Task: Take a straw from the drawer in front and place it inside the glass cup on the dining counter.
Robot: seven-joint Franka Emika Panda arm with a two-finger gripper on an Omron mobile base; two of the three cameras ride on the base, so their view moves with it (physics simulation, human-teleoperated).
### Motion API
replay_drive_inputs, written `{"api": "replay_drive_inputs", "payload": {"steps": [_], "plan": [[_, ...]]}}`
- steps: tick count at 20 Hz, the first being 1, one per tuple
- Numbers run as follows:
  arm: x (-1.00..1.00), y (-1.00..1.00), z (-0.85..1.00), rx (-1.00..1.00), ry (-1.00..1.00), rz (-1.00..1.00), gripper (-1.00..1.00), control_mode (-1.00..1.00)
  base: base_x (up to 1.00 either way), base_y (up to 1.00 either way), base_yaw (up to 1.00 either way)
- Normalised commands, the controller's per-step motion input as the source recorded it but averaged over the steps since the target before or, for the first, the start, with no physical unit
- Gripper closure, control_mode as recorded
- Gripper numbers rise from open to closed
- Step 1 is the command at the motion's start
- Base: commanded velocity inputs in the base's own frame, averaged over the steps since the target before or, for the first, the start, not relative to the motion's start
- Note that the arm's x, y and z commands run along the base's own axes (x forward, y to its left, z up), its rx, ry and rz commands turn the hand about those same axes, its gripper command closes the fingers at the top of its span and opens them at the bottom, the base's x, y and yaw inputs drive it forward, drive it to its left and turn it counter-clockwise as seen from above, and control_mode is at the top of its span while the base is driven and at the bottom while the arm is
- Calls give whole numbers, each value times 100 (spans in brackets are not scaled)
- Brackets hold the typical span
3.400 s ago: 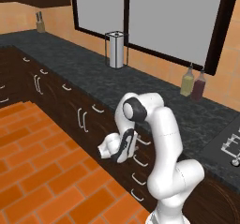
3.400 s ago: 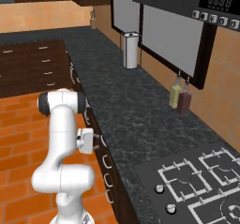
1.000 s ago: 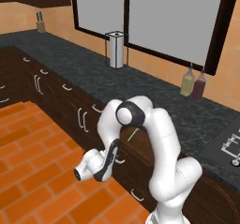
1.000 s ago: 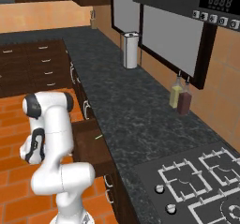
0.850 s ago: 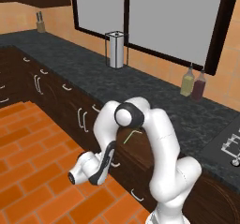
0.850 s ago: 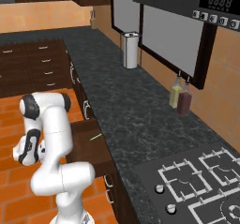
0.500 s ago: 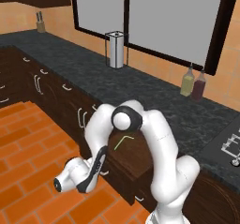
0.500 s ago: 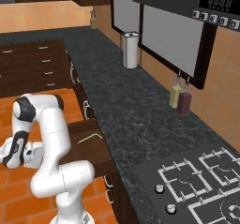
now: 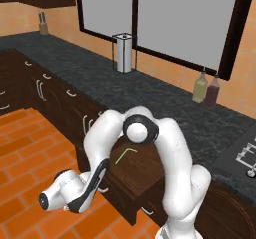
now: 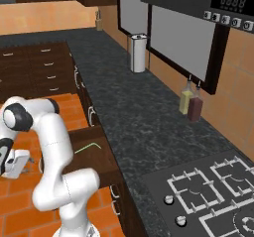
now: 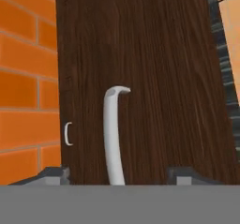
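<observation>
A glossy white arm (image 9: 170,148) built from rounded, tubular segments, with dark grey circular joint caps and black trim near the hand.

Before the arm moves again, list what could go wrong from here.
1. The drawer stands pulled far out; more pulling on its handle might overextend it.
2. The gripper sits low at the drawer front, so rising to the straw risks clipping the front edge.
3. The straw is thin, lies flat, and may slip.

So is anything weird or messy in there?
Not messy. The drawer sticks out open from the cabinets, and the straw inside looks bent like an L instead of straight. Nothing looks spilled or broken.
</observation>
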Motion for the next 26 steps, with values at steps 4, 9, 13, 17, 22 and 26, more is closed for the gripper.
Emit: {"api": "replay_drive_inputs", "payload": {"steps": [4,9,13,17,22,26], "plan": [[-44,-3,100,43,8,0,-100,-100,0,0,0],[-6,-72,100,46,7,-1,-100,-100,0,0,0],[61,-100,96,33,25,-11,-100,-100,0,0,0],[90,-93,48,21,44,-16,-100,-100,0,0,0],[85,-54,-7,5,46,-7,-100,-100,0,0,0],[49,4,-57,0,17,0,-100,-100,0,0,0]]}}
